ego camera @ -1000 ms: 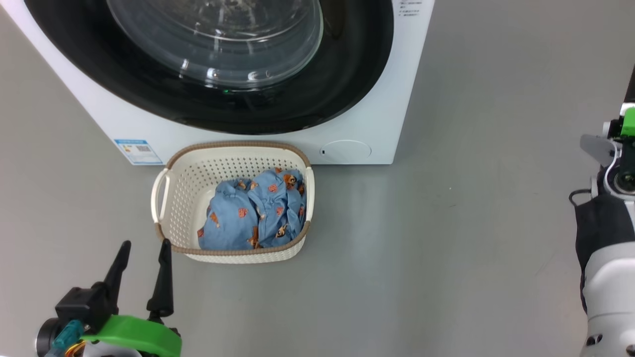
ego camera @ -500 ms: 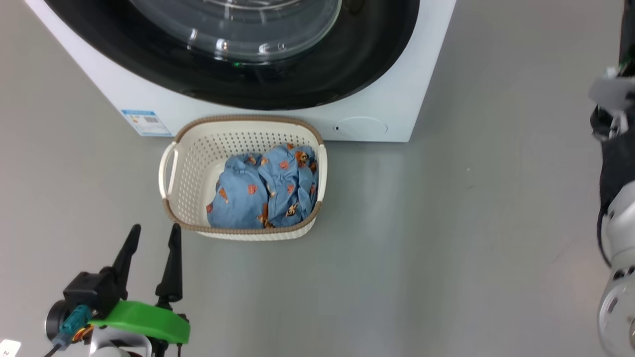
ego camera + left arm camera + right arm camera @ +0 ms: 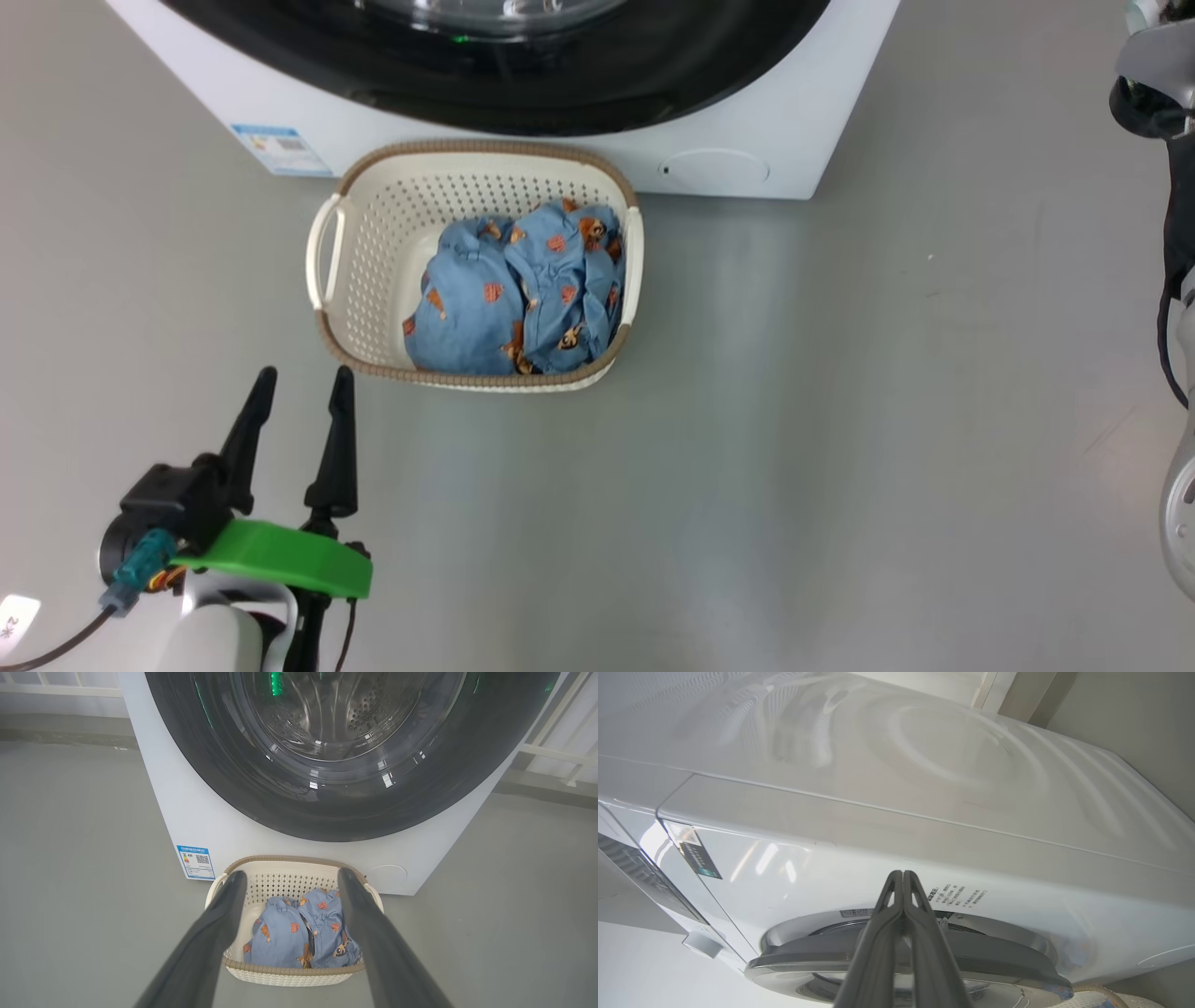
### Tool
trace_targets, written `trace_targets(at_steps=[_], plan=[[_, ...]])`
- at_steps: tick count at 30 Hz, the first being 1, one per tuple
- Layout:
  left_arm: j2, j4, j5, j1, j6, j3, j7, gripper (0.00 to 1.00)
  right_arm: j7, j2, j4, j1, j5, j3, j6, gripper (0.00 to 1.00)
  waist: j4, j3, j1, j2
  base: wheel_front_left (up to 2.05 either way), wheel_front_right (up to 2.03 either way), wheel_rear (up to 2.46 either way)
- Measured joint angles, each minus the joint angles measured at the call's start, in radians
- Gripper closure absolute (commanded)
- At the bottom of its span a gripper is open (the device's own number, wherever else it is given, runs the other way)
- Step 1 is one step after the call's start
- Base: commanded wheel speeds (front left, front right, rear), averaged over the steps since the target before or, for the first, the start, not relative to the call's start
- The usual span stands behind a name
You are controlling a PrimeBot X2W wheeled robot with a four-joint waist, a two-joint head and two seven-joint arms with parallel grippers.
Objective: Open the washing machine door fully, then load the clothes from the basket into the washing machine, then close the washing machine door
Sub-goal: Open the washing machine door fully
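Two arms wait by the washing machine (image 3: 794, 121), one for the door and one for the clothes.
The washing machine door (image 3: 653, 75) looks slightly open, so I think opening it fully is the first job. The right end effector (image 3: 902, 877) is clenched tight with nothing in it and points at the rim of the door, maybe to poke behind it and pull. The left end effector (image 3: 304, 373) is spread wide and empty, over the floor (image 3: 840, 420), aimed at the basket (image 3: 378, 280). The basket sits on the floor just in front of the machine, under the door, so the clothes (image 3: 518, 294) lying in its right half have a short trip up. The blue label (image 3: 280, 149) and the small print by the door (image 3: 957, 896) are too tiny to read.
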Motion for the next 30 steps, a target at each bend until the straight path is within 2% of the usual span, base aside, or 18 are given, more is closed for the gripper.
trace_targets(at_steps=[10, 30], plan=[[-0.007, -0.012, -0.025, -0.046, 0.000, -0.018, 0.000, 0.00, 0.169, 0.024, -0.011, -0.018, -0.040, 0.045, 0.000, 1.00, 0.035, 0.061, 0.0000, 0.0000, 0.00, 0.00, 0.00], [-0.014, -0.029, -0.083, -0.091, 0.000, -0.050, 0.000, 0.00, 0.190, 0.058, -0.032, -0.151, -0.154, 0.006, 0.000, 1.00, 0.082, 0.152, 0.0000, 0.0000, 0.00, 0.00, 0.00]])
